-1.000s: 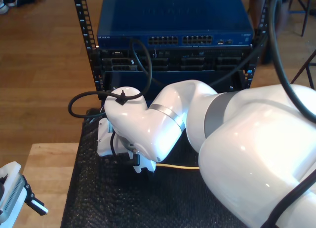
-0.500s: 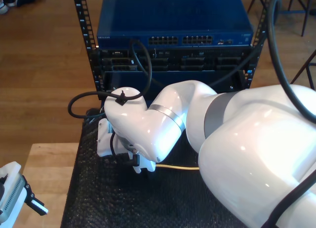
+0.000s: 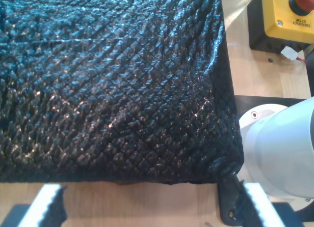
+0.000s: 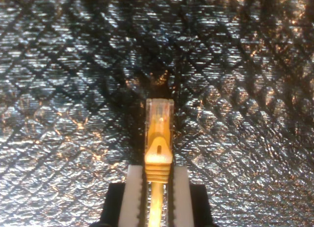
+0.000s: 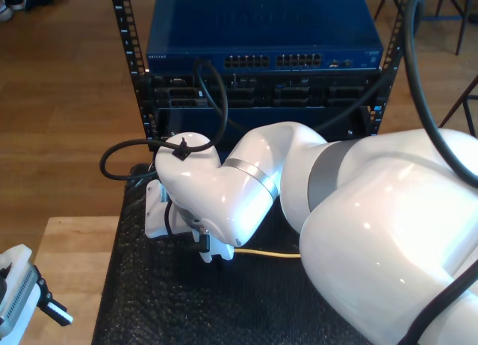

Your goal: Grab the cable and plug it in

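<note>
Rack at 12, mat in the middle of the exterior view

The switch (image 5: 263, 33) sits on top of the rack (image 5: 134, 69), behind the mat (image 5: 164, 300). The cable (image 5: 270, 252) lies on the mat, running off toward 3 under an arm (image 5: 314, 203). My first gripper (image 5: 30, 300) is down at 8, beside the mat.

Warm wooden floor (image 5: 67, 98) behind a dark equipment rack (image 5: 261, 84).

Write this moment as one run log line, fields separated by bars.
stage: cable held | second gripper: shut on cable | first gripper: open, idle | plugged: no
</note>
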Action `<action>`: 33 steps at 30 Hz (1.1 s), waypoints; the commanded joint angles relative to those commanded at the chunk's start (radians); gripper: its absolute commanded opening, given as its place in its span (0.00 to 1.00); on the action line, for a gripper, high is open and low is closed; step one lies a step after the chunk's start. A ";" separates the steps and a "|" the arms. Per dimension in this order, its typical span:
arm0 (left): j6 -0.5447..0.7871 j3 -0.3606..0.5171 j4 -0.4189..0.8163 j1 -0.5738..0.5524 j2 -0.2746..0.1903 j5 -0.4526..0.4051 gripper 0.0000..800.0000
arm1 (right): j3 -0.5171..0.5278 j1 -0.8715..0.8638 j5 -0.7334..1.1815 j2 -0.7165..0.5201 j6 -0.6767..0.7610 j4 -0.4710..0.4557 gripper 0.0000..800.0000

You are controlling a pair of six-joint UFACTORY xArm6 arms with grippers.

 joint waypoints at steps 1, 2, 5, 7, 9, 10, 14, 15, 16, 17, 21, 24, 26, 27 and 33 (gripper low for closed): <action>0.000 0.000 0.000 0.000 0.000 -0.002 1.00 | 0.000 0.000 0.000 0.000 0.000 0.000 0.01; 0.000 0.000 0.000 0.000 0.000 -0.002 1.00 | 0.002 0.000 -0.002 -0.002 0.000 0.000 0.01; 0.000 0.000 0.000 0.000 0.000 -0.002 1.00 | 0.003 0.000 -0.002 -0.008 0.000 0.003 0.00; -0.002 -0.003 0.000 -0.002 0.000 0.000 1.00 | 0.005 0.000 0.002 -0.020 -0.005 0.006 0.00; -0.002 -0.005 0.000 -0.002 0.000 0.000 1.00 | 0.006 -0.002 0.002 -0.038 -0.012 0.008 0.00; -0.002 -0.005 0.000 -0.002 0.000 0.000 1.00 | 0.006 -0.003 0.002 -0.046 -0.020 0.009 0.00; -0.003 -0.009 0.000 -0.005 0.002 0.000 1.00 | 0.009 -0.012 0.005 -0.086 -0.077 0.051 0.00; -0.005 -0.009 -0.002 -0.005 0.000 0.000 1.00 | 0.008 -0.015 0.008 -0.092 -0.094 0.074 0.00; -0.005 -0.009 -0.008 -0.005 -0.002 0.002 1.00 | 0.008 -0.021 0.009 -0.098 -0.114 0.106 0.00; -0.005 -0.009 -0.014 -0.005 -0.003 0.002 1.00 | 0.009 -0.031 0.012 -0.107 -0.138 0.133 0.00; -0.003 -0.011 -0.031 -0.005 -0.005 0.005 1.00 | 0.035 -0.075 0.034 -0.163 -0.270 0.273 0.00; -0.005 -0.012 -0.032 -0.018 -0.005 0.006 1.00 | 0.040 -0.103 0.068 -0.192 -0.354 0.361 0.00; -0.011 -0.015 -0.032 -0.040 -0.009 0.006 1.00 | 0.044 -0.117 0.094 -0.209 -0.391 0.387 0.00; -0.020 -0.025 -0.032 -0.051 -0.011 0.006 1.00 | 0.049 -0.123 0.106 -0.219 -0.402 0.393 0.00; -0.117 -0.072 -0.080 -0.155 -0.011 0.008 1.00 | 0.133 -0.180 0.115 -0.345 -0.428 0.400 0.00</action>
